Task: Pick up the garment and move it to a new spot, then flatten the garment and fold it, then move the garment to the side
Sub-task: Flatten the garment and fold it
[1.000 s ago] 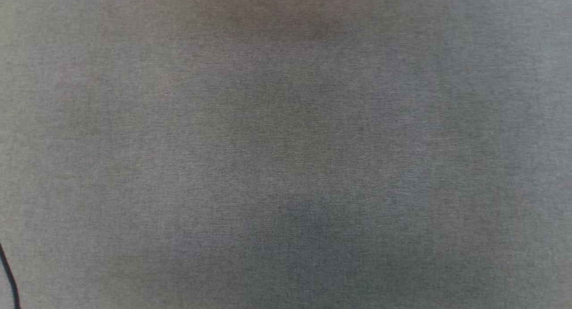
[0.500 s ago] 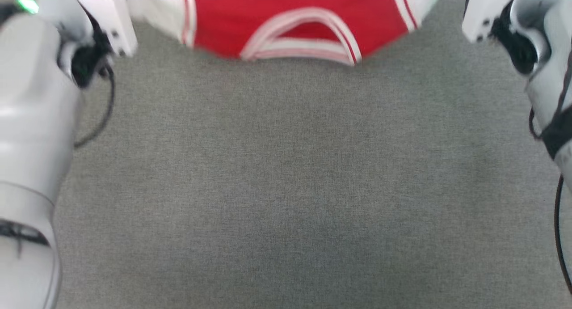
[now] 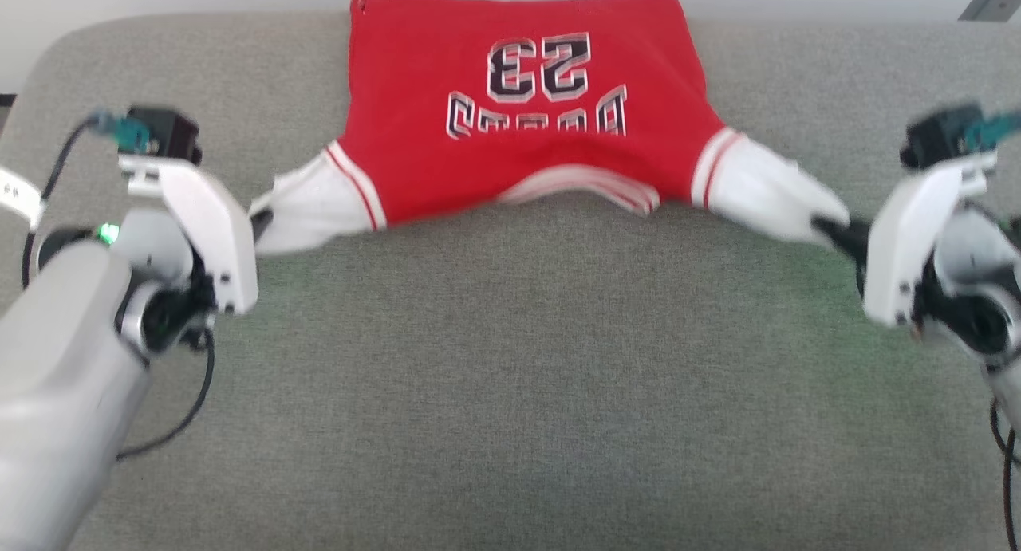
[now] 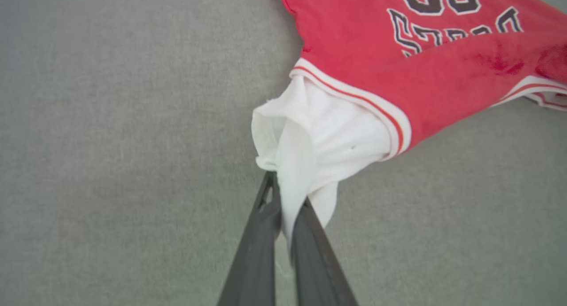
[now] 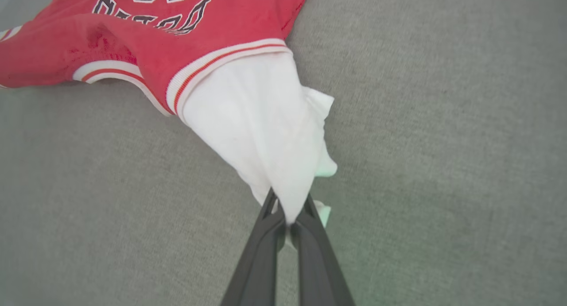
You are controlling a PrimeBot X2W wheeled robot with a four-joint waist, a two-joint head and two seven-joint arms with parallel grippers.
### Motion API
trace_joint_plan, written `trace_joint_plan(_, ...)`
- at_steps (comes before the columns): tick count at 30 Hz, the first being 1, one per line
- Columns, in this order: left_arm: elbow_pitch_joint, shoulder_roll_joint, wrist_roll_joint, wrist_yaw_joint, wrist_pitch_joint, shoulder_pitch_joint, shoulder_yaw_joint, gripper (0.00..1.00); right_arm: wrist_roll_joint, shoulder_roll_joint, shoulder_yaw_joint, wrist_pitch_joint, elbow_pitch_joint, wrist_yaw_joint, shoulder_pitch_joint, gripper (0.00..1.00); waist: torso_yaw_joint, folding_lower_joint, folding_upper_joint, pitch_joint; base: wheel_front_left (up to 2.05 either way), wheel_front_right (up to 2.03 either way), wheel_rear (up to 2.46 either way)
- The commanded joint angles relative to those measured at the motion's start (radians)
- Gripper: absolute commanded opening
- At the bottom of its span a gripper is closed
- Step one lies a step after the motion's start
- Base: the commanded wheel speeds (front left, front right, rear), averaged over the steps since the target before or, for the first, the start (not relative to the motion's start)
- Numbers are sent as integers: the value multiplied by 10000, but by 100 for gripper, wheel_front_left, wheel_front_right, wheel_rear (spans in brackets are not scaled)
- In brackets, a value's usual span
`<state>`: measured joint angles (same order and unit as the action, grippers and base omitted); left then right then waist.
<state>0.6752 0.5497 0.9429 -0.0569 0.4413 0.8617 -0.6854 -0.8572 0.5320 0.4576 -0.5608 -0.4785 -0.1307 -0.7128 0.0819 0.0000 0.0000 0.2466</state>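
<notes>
Pinched the sleeves of the shirt [image 3: 399, 57], one in the left gripper [image 4: 285, 202], one in the right gripper [image 5: 289, 208]; looked mid-flatten. Likely needed an even outward pull before folding.

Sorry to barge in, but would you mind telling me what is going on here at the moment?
The robot is handling a red jersey on a grey cushioned surface. Its left gripper is shut on the end of one white sleeve, and its right gripper is shut on the other sleeve, so the shirt is stretched between them, number side up. It is not yet folded.
</notes>
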Motion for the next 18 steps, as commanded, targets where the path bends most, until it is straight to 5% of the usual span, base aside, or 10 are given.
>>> trace_joint_plan(1,-571,274,189,278,121,-476,90,0,-140,149,-138,-332,365,1,473,0,33,0,0,-126,0,0,0)
trace_joint_plan(10,-6663,2406,996,3271,1345,-4379,441,0,-603,847,-1791,-3306,3581,0,3944,0,81,0,0,-397,0,0,0)
trace_joint_plan(18,-9665,3594,1487,5164,1602,-6903,537,0,-160,13,-3838,-5604,6075,0,7141,0,152,0,0,-299,0,0,0)
